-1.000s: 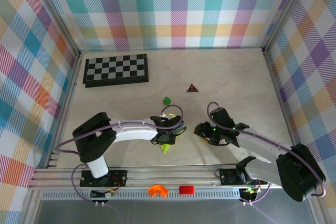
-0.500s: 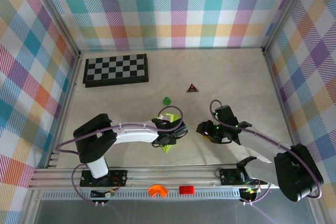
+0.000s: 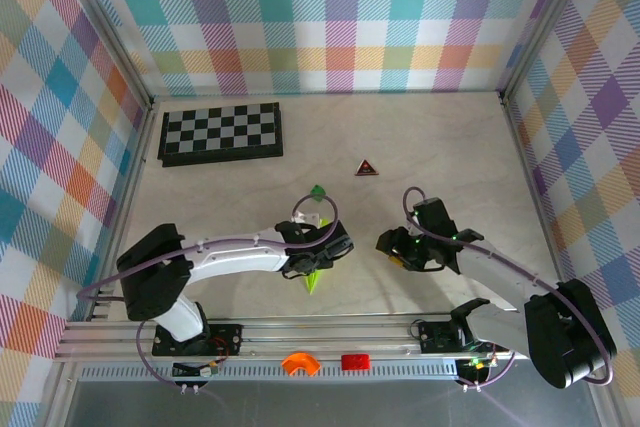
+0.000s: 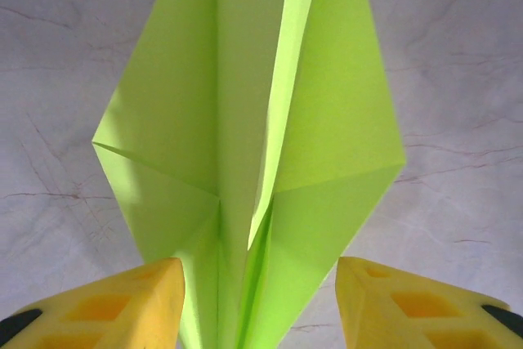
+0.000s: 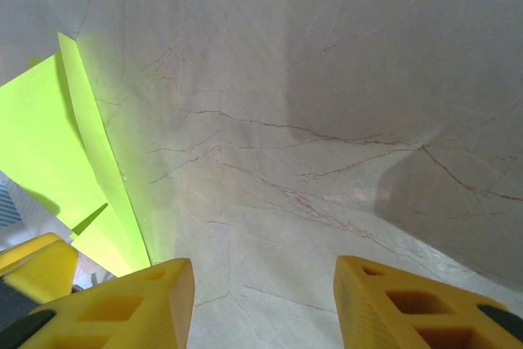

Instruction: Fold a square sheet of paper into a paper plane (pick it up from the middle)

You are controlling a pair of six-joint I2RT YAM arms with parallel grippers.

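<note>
Pale tabletop [image 3: 470,147] bore the paper plane [image 4: 245,120] loose between spread fingers [image 4: 122,304] of the left gripper [image 4: 260,304]; the right gripper [image 5: 263,308] gaped, grasping nothing.

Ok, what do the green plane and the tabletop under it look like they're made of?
The paper plane: thin matte lime paper, judging by its sharp creases and light glowing through the raised fold. The table: pale smooth surface with fine reddish veins, marble-look, possibly printed laminate; the pictures can't settle that.

Lime-green paper plane [image 4: 245,120]; yellow fingers [image 4: 106,308]; black-white checkerboard [image 3: 221,133]; pastel plaid walls [image 3: 340,17]; pale veined table [image 3: 450,137].
</note>
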